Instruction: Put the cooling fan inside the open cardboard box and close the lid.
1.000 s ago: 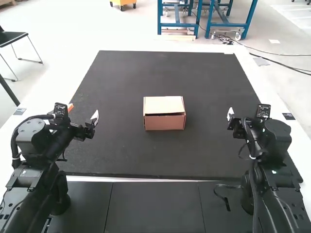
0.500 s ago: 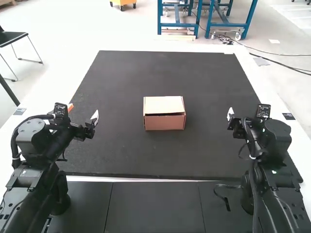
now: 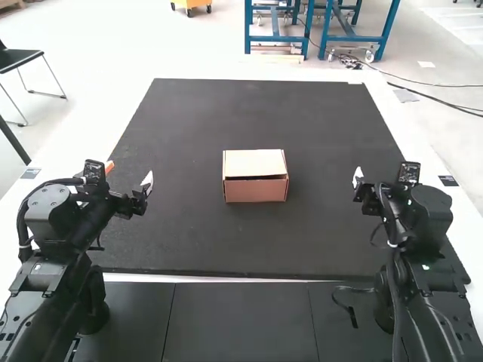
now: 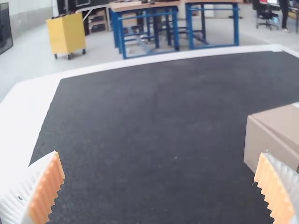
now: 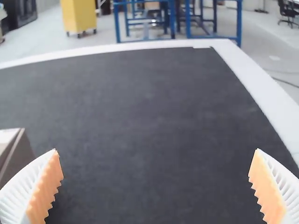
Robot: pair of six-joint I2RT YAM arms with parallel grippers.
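Note:
A brown cardboard box (image 3: 255, 175) stands in the middle of the black mat, its lid lying flat and closed over it. My left gripper (image 3: 130, 173) hovers over the mat's near left edge, open, nothing between its white ribbed fingers with orange pads. The left wrist view has the box (image 4: 275, 135) beyond one finger of the wide-spread left gripper (image 4: 160, 177). My right gripper (image 3: 381, 185) sits over the mat's near right edge, open and empty. A corner of the box (image 5: 11, 144) shows in the right wrist view beside the right gripper (image 5: 154, 172).
The black mat (image 3: 256, 105) covers most of the table, with a white border (image 3: 90, 128) around it. Bare mat lies on all sides of the box. Both arm bases stand at the near edge.

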